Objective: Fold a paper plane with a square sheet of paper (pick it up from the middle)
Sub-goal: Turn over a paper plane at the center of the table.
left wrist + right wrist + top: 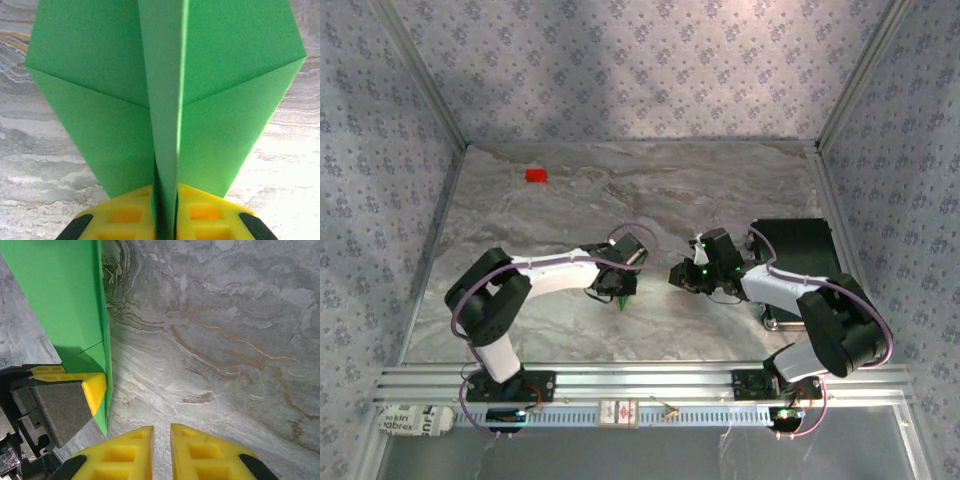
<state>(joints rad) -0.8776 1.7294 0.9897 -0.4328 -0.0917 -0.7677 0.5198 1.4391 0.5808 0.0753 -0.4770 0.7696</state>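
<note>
The paper plane [100, 90] is bright green, with two flat wings spreading from an upright centre ridge. My left gripper [165, 210] is shut on that ridge, yellow fingers pressed against both sides. From above, the left gripper [613, 287] hangs over the table's middle with the plane's green tip [621, 303] poking out below it. The right wrist view shows the paper plane [60, 295] on edge at the left, with a finger [95, 387] of the left gripper against it. My right gripper [161, 450] is slightly open and holds nothing, just right of the plane and apart from it; from above, this right gripper [680, 274] faces the left one.
A small red block [536, 175] lies at the far left of the marble table [570, 200]. A black box [800, 245] sits at the right edge behind the right arm. Patterned walls close three sides, and an aluminium rail [640, 380] runs along the near edge.
</note>
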